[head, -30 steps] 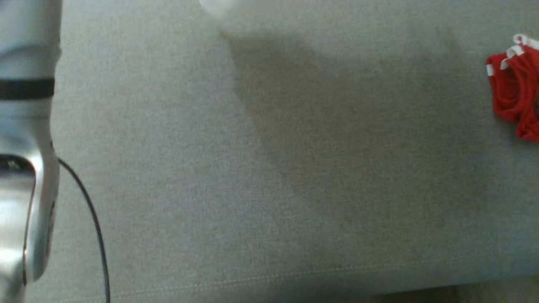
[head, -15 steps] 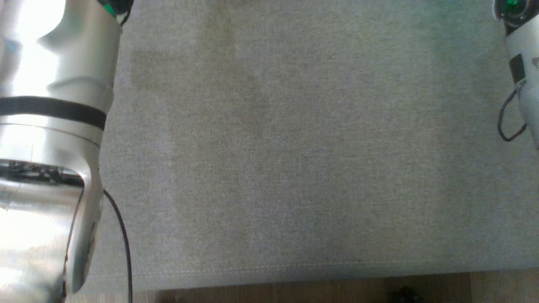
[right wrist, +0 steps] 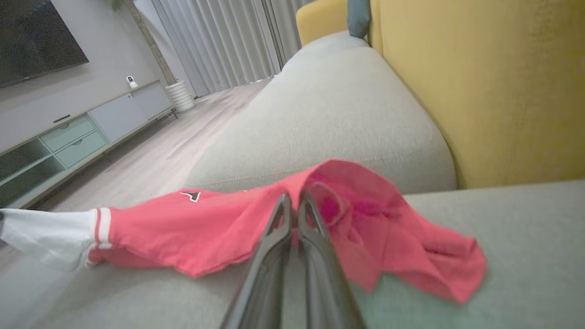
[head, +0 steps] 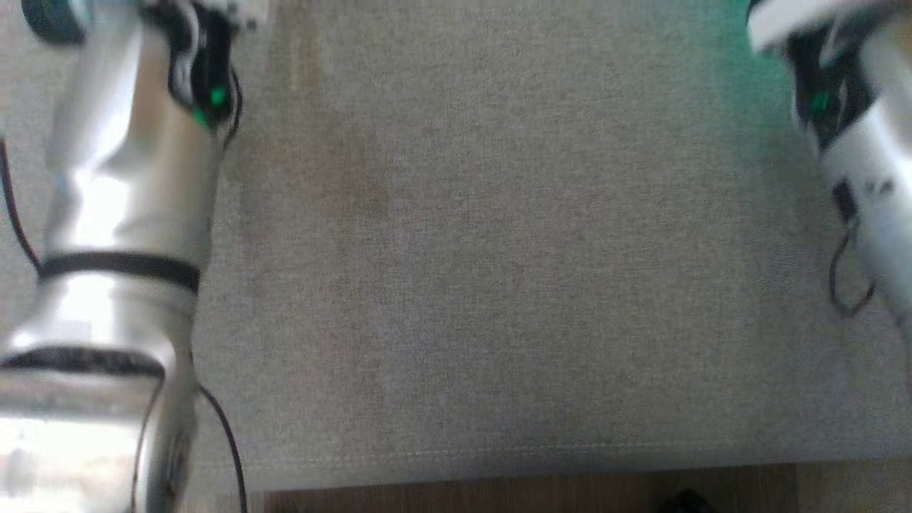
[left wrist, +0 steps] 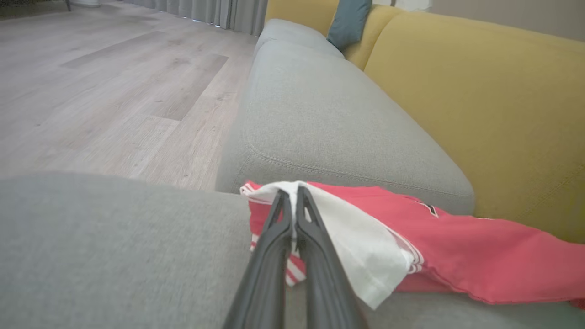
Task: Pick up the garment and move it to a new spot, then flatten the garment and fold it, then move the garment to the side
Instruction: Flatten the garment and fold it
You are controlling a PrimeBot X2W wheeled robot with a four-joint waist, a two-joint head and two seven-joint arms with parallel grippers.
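Note:
The garment (left wrist: 457,246) is a red shirt with a white, red-striped sleeve, stretched out over the grey sofa seat (left wrist: 114,246). My left gripper (left wrist: 293,194) is shut on the white sleeve end. My right gripper (right wrist: 294,201) is shut on a raised fold of the garment's (right wrist: 192,233) red cloth, which hangs slack to either side. In the head view my left forearm (head: 121,214) and right forearm (head: 869,178) reach up along both sides of the seat (head: 499,285); their fingers are past the top edge.
The yellow backrest (left wrist: 480,91) runs behind the seat, with a teal pillow (left wrist: 349,23) far along it. A second grey cushion (right wrist: 329,114) lies beyond the garment. Wood floor (head: 499,495) begins at the seat's front edge. A low cabinet (right wrist: 68,137) stands across the room.
The head view has shifted: the red garment at its right edge a second ago is out of it. Both forearms now stand in it, blurred by motion. Both grips stay shut.

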